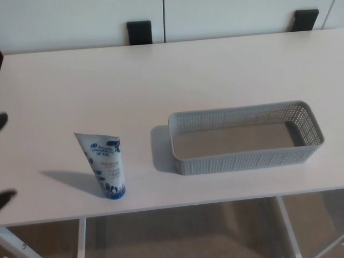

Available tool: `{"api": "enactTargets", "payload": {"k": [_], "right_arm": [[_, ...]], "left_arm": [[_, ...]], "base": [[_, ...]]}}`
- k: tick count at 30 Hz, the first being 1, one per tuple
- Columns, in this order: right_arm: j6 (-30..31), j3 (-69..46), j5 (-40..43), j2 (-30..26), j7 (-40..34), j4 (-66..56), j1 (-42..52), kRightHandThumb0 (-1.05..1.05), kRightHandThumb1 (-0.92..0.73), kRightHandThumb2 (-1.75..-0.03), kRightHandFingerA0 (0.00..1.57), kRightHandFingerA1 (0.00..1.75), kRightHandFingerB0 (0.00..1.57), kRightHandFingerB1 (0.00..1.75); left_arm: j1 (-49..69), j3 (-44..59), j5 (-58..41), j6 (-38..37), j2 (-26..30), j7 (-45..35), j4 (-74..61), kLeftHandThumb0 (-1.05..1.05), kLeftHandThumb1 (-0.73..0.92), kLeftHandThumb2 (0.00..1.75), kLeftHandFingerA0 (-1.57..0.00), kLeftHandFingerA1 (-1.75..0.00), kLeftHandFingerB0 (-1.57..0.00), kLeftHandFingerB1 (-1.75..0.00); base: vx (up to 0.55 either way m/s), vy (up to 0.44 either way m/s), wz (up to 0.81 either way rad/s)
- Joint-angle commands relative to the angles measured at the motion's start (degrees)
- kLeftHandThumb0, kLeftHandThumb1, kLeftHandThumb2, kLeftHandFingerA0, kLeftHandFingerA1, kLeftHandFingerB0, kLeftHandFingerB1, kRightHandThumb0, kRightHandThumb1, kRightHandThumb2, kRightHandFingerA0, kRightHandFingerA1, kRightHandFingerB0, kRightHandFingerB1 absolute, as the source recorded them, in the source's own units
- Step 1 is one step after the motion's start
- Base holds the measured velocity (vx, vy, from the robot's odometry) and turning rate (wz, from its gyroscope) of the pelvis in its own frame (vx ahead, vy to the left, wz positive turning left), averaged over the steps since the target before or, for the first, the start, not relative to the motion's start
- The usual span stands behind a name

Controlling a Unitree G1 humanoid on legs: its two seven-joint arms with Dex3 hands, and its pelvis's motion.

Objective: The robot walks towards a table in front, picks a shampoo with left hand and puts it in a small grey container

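Shampoo tube (pixel 103 164) upright on table (pixel 161 80), grey container (pixel 247 160) apart, left hand (pixel 5 198) at edge, apparently spread, empty

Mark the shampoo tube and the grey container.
shampoo tube (pixel 105 164): head view, on its printed white body.
grey container (pixel 247 159): head view, on its near perforated wall.
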Motion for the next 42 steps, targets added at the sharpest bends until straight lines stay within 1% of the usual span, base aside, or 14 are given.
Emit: {"api": "enactTargets", "payload": {"k": [1,3,9,10,27,29,30,31,32,34,36,38,39,42], "right_arm": [[-0.73,-0.77,0.5,-1.21,-0.32,0.44,-0.22,-0.12,-0.61,-0.57,0.71,0.53,0.51,0.44],[-0.77,-0.43,0.09,-1.12,-0.62,0.11,0.01,-0.12,-0.62,-0.58,0.7,0.52,0.52,0.45],[-0.44,-0.95,0.62,-1.07,-0.38,0.31,-0.01,-0.11,-0.62,-0.58,0.69,0.53,0.53,0.46],[-0.33,-0.95,0.61,-1.1,-0.41,0.15,0.04,-0.11,-0.62,-0.58,0.68,0.52,0.53,0.45],[0.05,-3.84,2.41,-0.64,1.02,0.82,-1.01,-0.13,-0.61,-0.57,0.68,0.53,0.55,0.46],[-0.18,-4.15,2.62,-0.68,1.49,0.94,-0.95,-0.13,-0.62,-0.57,0.66,0.53,0.53,0.46],[-0.3,-4.22,2.63,-0.68,1.59,0.82,-0.95,-0.12,-0.62,-0.57,0.67,0.53,0.53,0.47],[-0.45,-4.2,2.54,-0.69,1.6,0.65,-0.93,-0.12,-0.62,-0.57,0.67,0.53,0.53,0.47],[-0.28,-4.38,2.69,-0.67,1.71,0.6,-0.99,-0.12,-0.61,-0.57,0.66,0.53,0.53,0.47],[-0.19,-4.67,2.91,-0.77,2.22,0.88,-1.2,-0.13,-0.62,-0.57,0.66,0.53,0.54,0.47],[0.12,-4.94,3.06,-0.69,2.34,1.08,-1.44,-0.14,-0.62,-0.57,0.66,0.52,0.54,0.47],[0.02,-5.08,3.07,-0.58,2.14,1.32,-1.51,-0.14,-0.6,-0.57,0.67,0.53,0.57,0.48],[0.01,-5.15,3.14,-0.57,2.21,1.28,-1.53,-0.13,-0.6,-0.57,0.65,0.52,0.57,0.49],[-0.12,-5.01,2.96,-0.75,2.28,0.92,-1.3,-0.12,-0.6,-0.55,0.67,0.52,0.56,0.47]], "left_arm": [[-5.04,-2.42,1.84,4.71,-0.57,1.41,6.13,-0.52,0.52,0.71,-0.03,-0.32,-0.01,-0.14],[-6.92,-3.83,3.23,5.47,-0.76,1.92,8.04,-0.51,0.58,0.58,-0.03,-0.32,0.0,-0.21],[-11.98,-7.99,4.67,7.62,-1.04,1.35,15.02,-0.49,0.55,0.58,-0.02,-0.31,0.0,-0.18],[-12.2,-8.32,4.39,8.44,-0.97,1.21,15.32,-0.53,0.37,0.75,0.0,-0.33,0.0,-0.19],[-15.2,-16.33,10.34,8.31,-3.69,1.57,20.28,-0.51,0.37,0.78,0.0,-0.39,0.0,-0.26],[-15.23,-16.97,10.67,8.29,-4.24,1.66,20.23,-0.5,0.53,0.58,-0.07,-0.32,-0.04,-0.21],[-15.31,-17.37,10.87,8.53,-4.61,1.85,20.01,-0.54,0.39,0.76,-0.04,-0.41,-0.01,-0.25],[-15.38,-17.79,11.18,8.66,-5.03,2.03,19.76,-0.54,0.39,0.76,-0.04,-0.41,-0.01,-0.25],[-15.5,-18.08,11.56,8.63,-5.27,2.18,19.78,-0.52,0.53,0.58,-0.08,-0.33,-0.05,-0.21],[-15.85,-18.94,12.31,8.53,-5.73,2.3,19.95,-0.54,0.54,0.56,-0.1,-0.34,-0.04,-0.24],[-15.93,-19.34,12.65,9.0,-5.91,2.47,19.79,-0.54,0.37,0.78,0.0,-0.43,-0.04,-0.28],[-15.96,-19.69,12.86,9.17,-6.32,2.57,19.73,-0.56,0.52,0.64,-0.08,-0.37,-0.08,-0.2],[-16.06,-19.92,12.9,9.15,-6.65,2.58,19.8,-0.53,0.37,0.78,0.0,-0.44,-0.03,-0.29],[-16.5,-20.89,13.47,9.02,-7.65,2.68,20.38,-0.56,0.37,0.78,-0.01,-0.44,-0.05,-0.26]], "base": [[0.0,0.0,0.0],[0.0,0.0,0.0],[0.0,0.0,0.0],[0.0,0.0,0.0],[0.0,0.0,0.0],[0.0,0.0,0.0],[0.0,0.0,0.0],[0.0,0.0,0.0],[0.0,0.0,0.0],[0.0,0.0,0.0],[0.0,0.0,0.0],[0.0,0.0,0.0],[0.0,0.0,0.0],[0.0,0.0,0.0]]}}
